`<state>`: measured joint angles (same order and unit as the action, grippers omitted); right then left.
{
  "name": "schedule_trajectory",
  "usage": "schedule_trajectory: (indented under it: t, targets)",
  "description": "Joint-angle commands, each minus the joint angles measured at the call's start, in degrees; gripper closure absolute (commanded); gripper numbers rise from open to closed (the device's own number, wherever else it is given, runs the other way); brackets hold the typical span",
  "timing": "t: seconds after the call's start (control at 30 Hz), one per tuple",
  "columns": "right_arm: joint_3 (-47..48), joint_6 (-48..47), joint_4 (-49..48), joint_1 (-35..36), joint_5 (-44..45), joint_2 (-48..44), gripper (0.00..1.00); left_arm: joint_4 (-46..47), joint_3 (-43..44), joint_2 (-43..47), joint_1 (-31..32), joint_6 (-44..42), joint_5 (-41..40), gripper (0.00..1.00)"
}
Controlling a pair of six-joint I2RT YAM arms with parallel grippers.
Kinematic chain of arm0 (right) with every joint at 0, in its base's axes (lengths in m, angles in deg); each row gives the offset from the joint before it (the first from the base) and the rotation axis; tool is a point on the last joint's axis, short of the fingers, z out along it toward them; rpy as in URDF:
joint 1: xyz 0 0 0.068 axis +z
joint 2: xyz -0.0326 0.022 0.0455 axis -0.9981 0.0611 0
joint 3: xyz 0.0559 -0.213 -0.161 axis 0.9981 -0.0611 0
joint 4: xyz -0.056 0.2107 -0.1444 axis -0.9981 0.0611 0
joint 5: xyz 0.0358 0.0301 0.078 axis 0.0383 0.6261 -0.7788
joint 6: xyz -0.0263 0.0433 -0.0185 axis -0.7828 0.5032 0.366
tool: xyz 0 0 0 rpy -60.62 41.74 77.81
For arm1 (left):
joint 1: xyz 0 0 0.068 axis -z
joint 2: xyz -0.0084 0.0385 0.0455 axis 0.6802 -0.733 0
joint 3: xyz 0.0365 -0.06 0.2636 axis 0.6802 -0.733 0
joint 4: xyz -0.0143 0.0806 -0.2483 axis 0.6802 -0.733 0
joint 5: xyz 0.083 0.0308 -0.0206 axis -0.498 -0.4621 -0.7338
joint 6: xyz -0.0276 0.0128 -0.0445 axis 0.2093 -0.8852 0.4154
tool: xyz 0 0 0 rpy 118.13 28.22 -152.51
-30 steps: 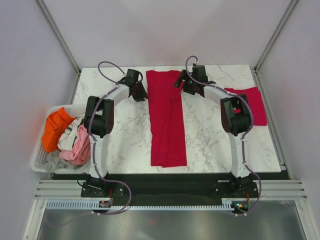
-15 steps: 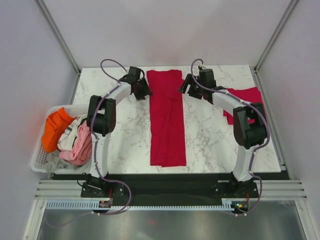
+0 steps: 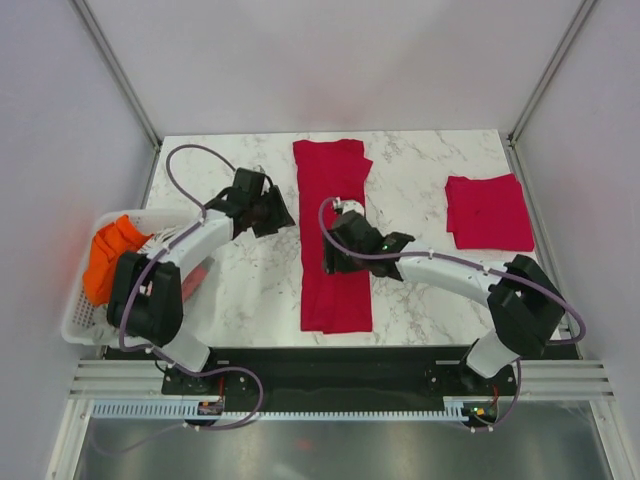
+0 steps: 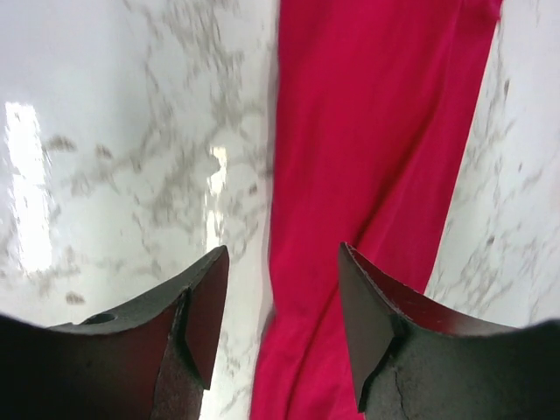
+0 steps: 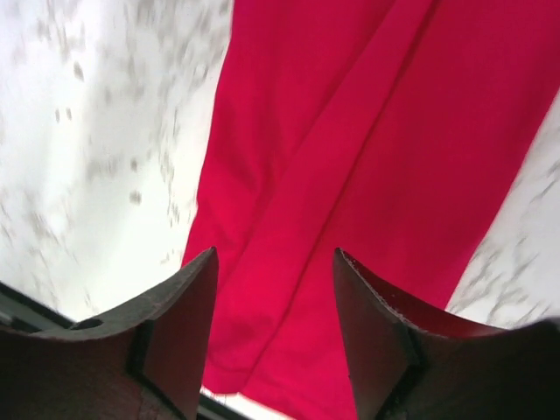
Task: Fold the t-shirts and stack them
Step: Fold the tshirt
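A crimson t-shirt [image 3: 335, 200] lies folded into a long narrow strip down the middle of the marble table; it also shows in the left wrist view [image 4: 376, 131] and the right wrist view [image 5: 367, 131]. A second red t-shirt [image 3: 488, 212] lies folded square at the right. My left gripper [image 3: 272, 213] hovers just off the strip's left edge, open [image 4: 282, 262], with the edge of the cloth below the gap. My right gripper [image 3: 333, 260] hangs over the strip's near half, open [image 5: 273, 262], holding nothing.
A white basket [image 3: 75, 325] at the left edge holds an orange garment [image 3: 110, 255] and pink cloth, with the left arm's elbow beside it. The table's near edge [image 3: 340, 350] lies just below the strip's end. Grey walls and frame posts enclose the table.
Both grippers left the strip's far end and came nearer. The left one sits beside its left edge; the right one swung over its near half, uncovering the folded shirt at the right.
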<state>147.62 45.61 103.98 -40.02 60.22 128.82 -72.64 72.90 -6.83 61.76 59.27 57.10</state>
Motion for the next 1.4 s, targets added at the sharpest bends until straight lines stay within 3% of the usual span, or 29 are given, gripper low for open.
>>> schedule_trajectory:
  t: [0.0, 0.1, 0.33, 0.67, 1.03, 1.07, 1.17, 1.2, 1.3, 1.37]
  targets:
    - [-2.47, 3.31, 4.64, 8.5, 9.1, -3.61, 0.38, 3.6, -8.98, 7.28, 2.19, 0.27, 1.97, 0.4]
    - [-3.35, 6.29, 5.79, 15.97, 13.24, -4.31, 0.43, 4.05, -16.28, 13.61, 3.51, 0.36, 3.55, 0.41]
    - [-3.18, 7.62, 6.14, 28.13, 19.48, -3.09, 0.43, 2.47, -29.28, 27.85, 4.84, 0.27, 7.59, 0.41]
    - [2.7, 4.99, 10.0, 32.01, 23.61, 6.74, 0.48, 3.25, -36.06, 32.08, 0.8, 1.33, 10.67, 0.41]
    - [8.07, 1.47, 13.43, 32.8, 26.34, 11.15, 0.52, 5.45, -39.23, 34.1, -1.32, 0.8, 12.68, 0.42]
    - [8.07, 1.03, 13.52, 32.8, 26.34, 11.5, 0.54, 5.89, -39.41, 34.1, -1.4, 0.89, 13.13, 0.42]
    - [7.72, 1.29, 13.79, 32.8, 26.69, 11.85, 0.71, 6.77, -39.76, 33.49, -1.41, 1.15, 14.18, 0.42]
    - [7.11, 1.81, 13.79, 32.8, 27.04, 11.68, 0.82, 6.86, -39.76, 33.4, -1.41, 1.15, 14.27, 0.42]
    - [4.66, 4.53, 13.26, 32.8, 28.89, 9.49, 0.96, 7.04, -39.76, 33.22, -1.32, 0.54, 14.71, 0.43]
    - [3.07, 6.55, 12.82, 32.8, 30.99, 6.78, 1.0, 6.95, -39.76, 33.13, -1.4, -0.34, 15.15, 0.43]
